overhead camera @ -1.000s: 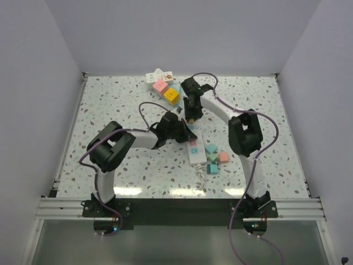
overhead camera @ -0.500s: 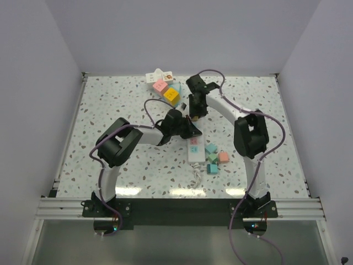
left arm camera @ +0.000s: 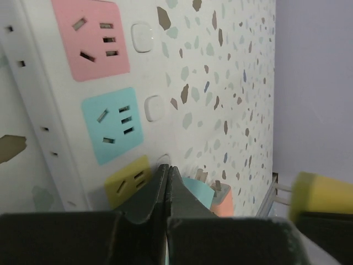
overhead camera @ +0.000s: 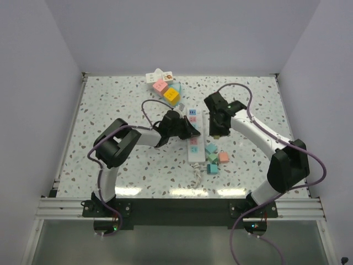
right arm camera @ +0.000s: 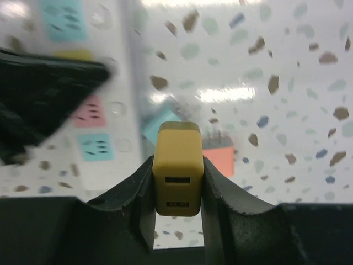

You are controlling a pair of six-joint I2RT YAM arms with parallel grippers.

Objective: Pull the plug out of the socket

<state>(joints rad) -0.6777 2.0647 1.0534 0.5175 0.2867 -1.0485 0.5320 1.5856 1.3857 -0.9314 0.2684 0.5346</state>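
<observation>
At the centre of the surface (overhead camera: 110, 110), the white strip (overhead camera: 194, 149) lies lengthwise, running from 12 to 6 o'clock, and the left arm (overhead camera: 143, 137) reaches in on it from 9 o'clock. Left jaws are pressed fully together, nothing between them, and the tips are down on the strip right by its yellow socket (left arm camera: 129, 179). That socket is bare, and so are the teal and pink ones beside it on the wrist view! Over at 3 o'clock of the strip, the right arm (overhead camera: 253, 130) hangs its jaws just beside the strip but apart from it. Those jaws are clamped on the yellow plug (right arm camera: 177, 176), one finger on each flat side. So the plug is out of the strip and up off the surface, held at roughly 3 o'clock from the strip's middle. Whether its pins show, I cannot tell. Below it, towards 5 o'clock of the strip, a little cluster of loose teal and pink plugs (overhead camera: 214, 157) lies on the surface. Away at 12 o'clock sits a pile of coloured blocks (overhead camera: 165, 88), close to the left arm but apart from the right.
</observation>
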